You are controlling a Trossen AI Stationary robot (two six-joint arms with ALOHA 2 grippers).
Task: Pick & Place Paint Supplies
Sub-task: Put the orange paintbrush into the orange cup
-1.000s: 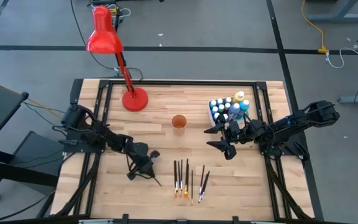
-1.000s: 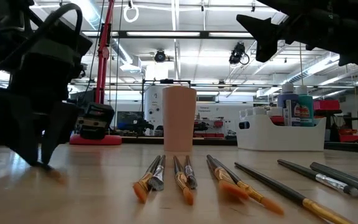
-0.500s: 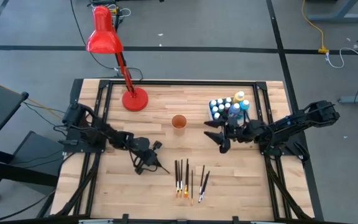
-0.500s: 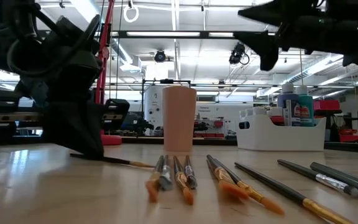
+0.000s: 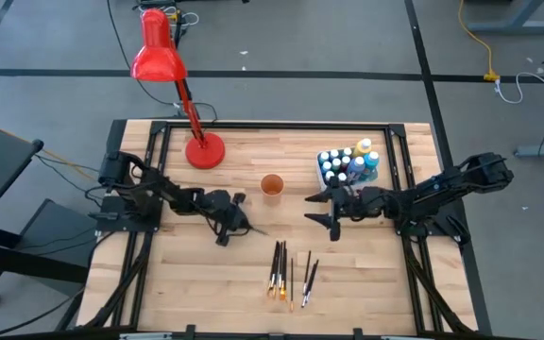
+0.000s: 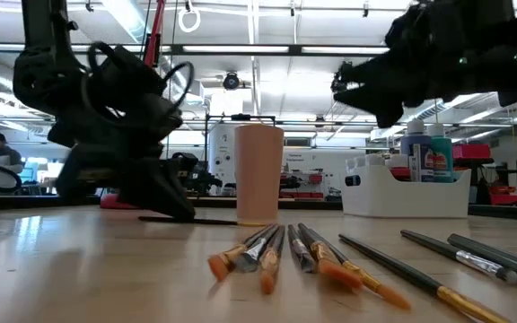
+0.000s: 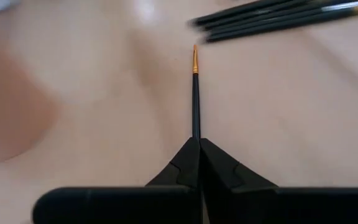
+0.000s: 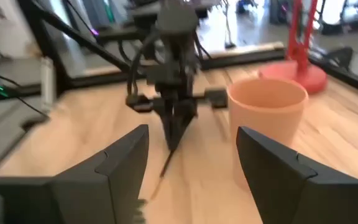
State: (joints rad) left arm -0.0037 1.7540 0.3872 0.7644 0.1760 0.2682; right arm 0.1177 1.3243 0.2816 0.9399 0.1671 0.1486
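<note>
Your left gripper (image 5: pixel 234 226) is pinching one thin paintbrush (image 7: pixel 195 93). Its two fingers (image 7: pixel 185 165) are pressed tight on the dark handle, and the brush sticks straight out in front of them, with its little orange end farthest from the gripper. In the high view, that gripper sits to the left of the small orange cup (image 5: pixel 271 186) and a bit nearer the front edge of the table (image 5: pixel 178 283). In the low view, the held brush lies low and almost flat over the wood, and its far end shows just beside the base of the cup.

Your right gripper (image 5: pixel 323 210) hangs in the air to the right of the orange cup, with its fingers (image 8: pixel 123 162) spread wide. You can see it holds nothing. It is up off the table.

You have more paintbrushes (image 5: pixel 286 269) lying loose on the table, in front of the cup. They lie close together, and some touch or cross at their orange ends.

The little paint bottles (image 5: pixel 348 164) stand packed in the white tub (image 6: pixel 402 192), to the right of the cup and behind the right gripper.

A red desk lamp (image 5: pixel 163 61) stands to the left of the cup, near the back of the table.
</note>
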